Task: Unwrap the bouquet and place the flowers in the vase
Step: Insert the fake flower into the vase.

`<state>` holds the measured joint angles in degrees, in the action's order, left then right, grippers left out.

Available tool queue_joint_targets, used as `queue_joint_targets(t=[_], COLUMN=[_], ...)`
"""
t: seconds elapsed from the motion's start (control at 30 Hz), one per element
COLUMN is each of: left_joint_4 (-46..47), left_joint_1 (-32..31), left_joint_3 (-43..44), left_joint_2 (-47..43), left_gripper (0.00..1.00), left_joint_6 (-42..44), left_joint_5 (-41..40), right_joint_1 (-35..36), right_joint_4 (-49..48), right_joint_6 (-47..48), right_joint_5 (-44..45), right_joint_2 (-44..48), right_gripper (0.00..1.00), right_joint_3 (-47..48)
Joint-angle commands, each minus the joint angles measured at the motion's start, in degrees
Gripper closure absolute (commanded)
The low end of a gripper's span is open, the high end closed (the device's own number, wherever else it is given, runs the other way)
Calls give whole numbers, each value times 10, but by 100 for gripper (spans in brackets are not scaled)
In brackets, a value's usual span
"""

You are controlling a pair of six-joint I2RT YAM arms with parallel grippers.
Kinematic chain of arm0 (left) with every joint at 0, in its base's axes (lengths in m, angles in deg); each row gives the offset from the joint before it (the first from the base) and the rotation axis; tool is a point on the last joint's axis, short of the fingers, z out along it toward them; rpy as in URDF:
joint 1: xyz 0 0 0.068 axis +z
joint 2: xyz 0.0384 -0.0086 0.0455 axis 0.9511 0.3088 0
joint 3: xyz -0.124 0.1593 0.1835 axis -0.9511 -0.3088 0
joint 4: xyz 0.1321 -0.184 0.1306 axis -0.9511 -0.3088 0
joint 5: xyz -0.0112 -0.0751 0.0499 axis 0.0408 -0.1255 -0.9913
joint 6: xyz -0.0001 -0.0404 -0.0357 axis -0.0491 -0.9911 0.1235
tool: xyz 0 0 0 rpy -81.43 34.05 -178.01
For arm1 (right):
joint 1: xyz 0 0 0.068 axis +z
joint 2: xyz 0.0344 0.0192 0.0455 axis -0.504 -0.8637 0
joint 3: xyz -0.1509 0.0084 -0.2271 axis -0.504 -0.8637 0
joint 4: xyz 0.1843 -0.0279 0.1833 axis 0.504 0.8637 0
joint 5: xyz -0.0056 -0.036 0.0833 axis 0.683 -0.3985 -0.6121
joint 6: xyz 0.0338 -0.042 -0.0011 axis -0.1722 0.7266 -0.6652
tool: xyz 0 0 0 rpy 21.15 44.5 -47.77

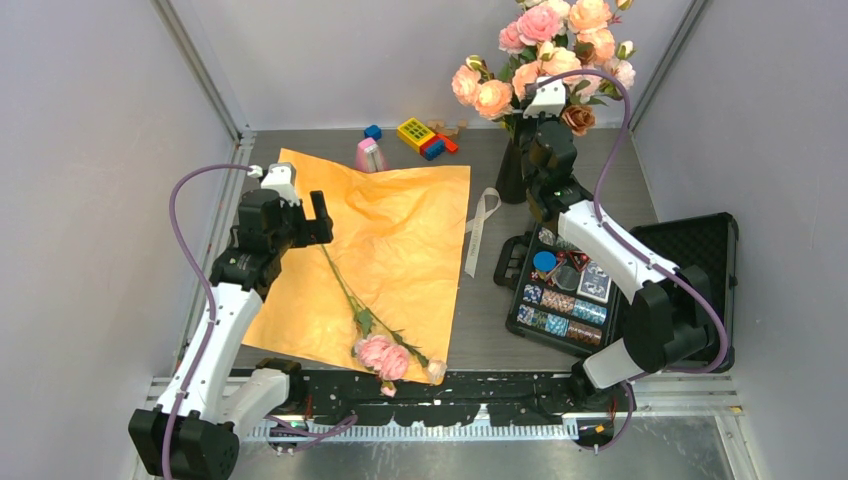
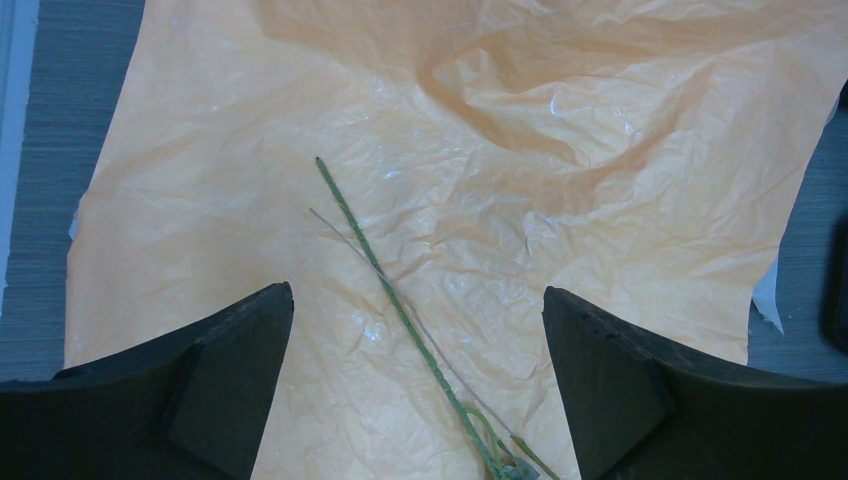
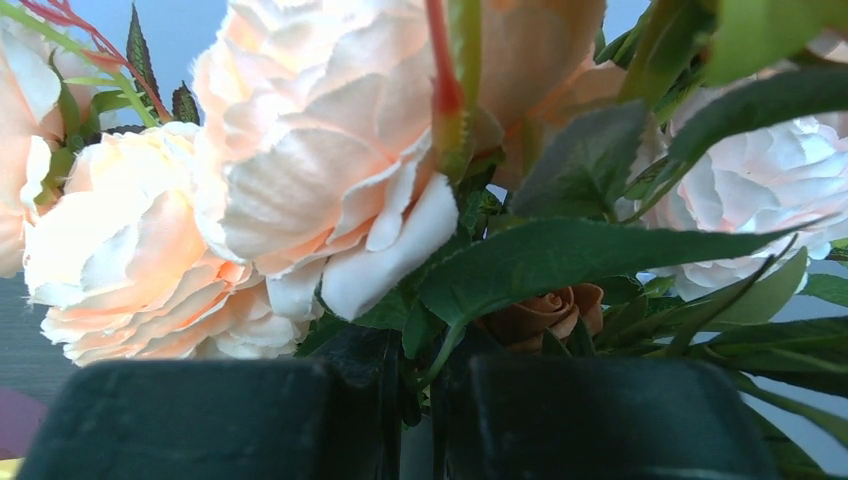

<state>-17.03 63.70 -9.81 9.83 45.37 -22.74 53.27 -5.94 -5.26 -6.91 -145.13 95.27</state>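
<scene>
grey table bears ribbon, toy blocks, metronome near the vase.

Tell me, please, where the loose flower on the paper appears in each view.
Top external: the loose flower lies diagonally on the paper, blooms at its near edge.
Left wrist: only its stem shows, running from centre to bottom edge between the left fingers.
Right wrist: not in it; vase flowers fill it.
Shared landmark: the orange paper, in the top and left wrist views.

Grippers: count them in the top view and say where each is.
2. Left gripper open above the orange paper; right gripper among the flowers in the vase.
</scene>
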Motion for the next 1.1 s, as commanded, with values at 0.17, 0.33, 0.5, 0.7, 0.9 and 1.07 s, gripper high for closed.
queue_joint_targets(t=[0.17, 0.33, 0.5, 0.7, 0.9, 1.07], left_joint_4=[17, 18, 17, 17, 18, 18], left_joint_1=[3, 3, 3, 3, 3, 3], left_joint_3=[-1, -1, 0, -1, -1, 0], left_joint_2=[-13, -12, -9, -8, -9, -10], left_gripper=[2, 2, 2, 2, 2, 2], left_joint_6=[10, 9, 8, 8, 6, 4], left_joint_5=[0, 1, 5, 7, 9, 12], right_joint_1=[-2, -1, -2, -1, 0, 4], right_joint_4=[17, 20, 29, 39, 51, 66], right_joint_6=[-18, -23, -18, -21, -24, -34], right_joint_5=[-4, -11, -15, -26, -34, -39], right_joint_2=[7, 21, 35, 57, 76, 90], right_gripper=[79, 71, 61, 47, 41, 30], right_joint_3=[-6, -16, -21, -37, -46, -52])
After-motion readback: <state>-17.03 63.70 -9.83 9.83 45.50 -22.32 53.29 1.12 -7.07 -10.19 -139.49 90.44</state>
